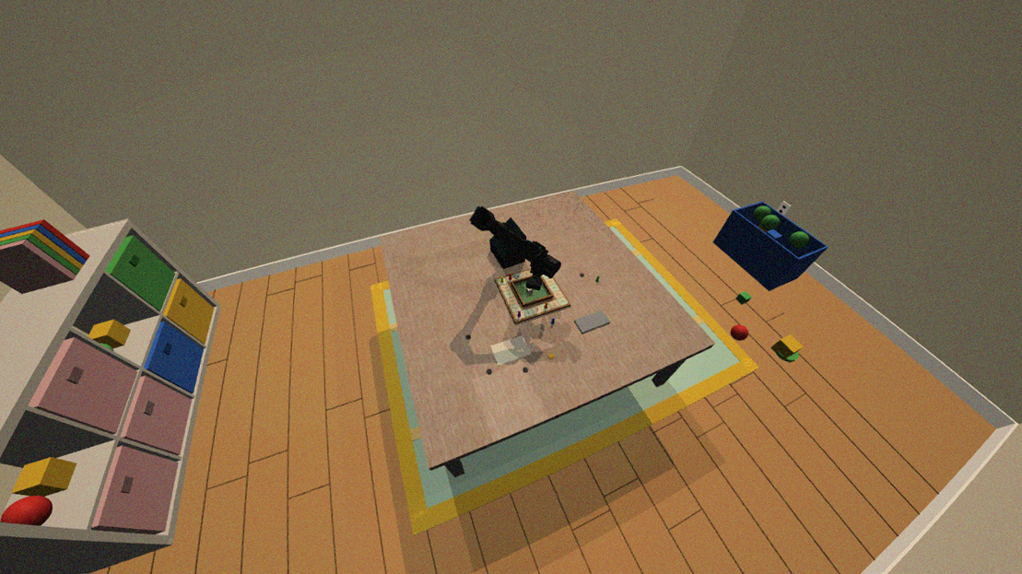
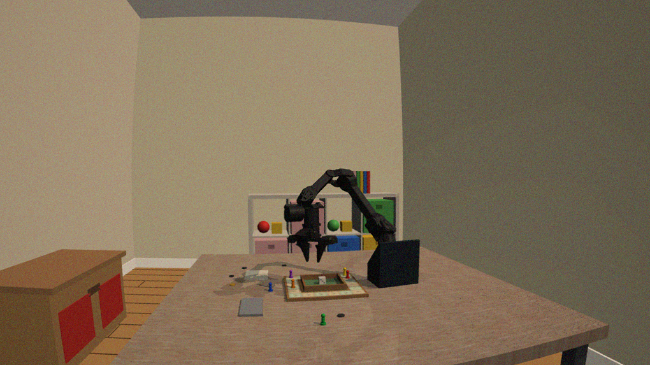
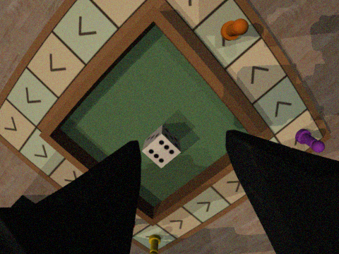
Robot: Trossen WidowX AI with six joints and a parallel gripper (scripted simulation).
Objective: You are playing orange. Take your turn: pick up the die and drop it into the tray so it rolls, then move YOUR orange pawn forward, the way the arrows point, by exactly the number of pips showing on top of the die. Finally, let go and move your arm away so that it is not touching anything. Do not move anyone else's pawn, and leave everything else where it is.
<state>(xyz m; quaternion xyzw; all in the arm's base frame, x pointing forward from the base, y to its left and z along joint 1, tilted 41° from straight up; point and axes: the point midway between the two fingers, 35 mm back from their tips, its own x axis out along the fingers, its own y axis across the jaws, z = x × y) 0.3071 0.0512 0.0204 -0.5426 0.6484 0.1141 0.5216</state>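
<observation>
The white die (image 3: 161, 151) (image 2: 322, 280) lies in the green-floored tray (image 3: 102, 67) (image 2: 326, 288) with six pips on top. My gripper (image 3: 183, 144) (image 2: 312, 260) is above the tray, pointing down, its fingers apart with nothing between them; it is open. The orange pawn (image 3: 234, 29) (image 2: 293, 283) stands upright on a pale green square of the board (image 3: 82, 32), at the upper right in the wrist view. The purple pawn (image 3: 311, 140) (image 2: 291, 273) stands on the corner square behind it by the arrows. My right finger lies just below the purple pawn in the wrist view.
A yellow pawn (image 3: 154, 243) (image 2: 344, 271) and a red pawn (image 2: 347, 274) stand on the board's far side. Off the board are a blue pawn (image 2: 270, 287), a green pawn (image 2: 322, 319), a grey slab (image 2: 251, 307) (image 1: 592, 321), a pale sheet (image 1: 509, 350) and several dark discs.
</observation>
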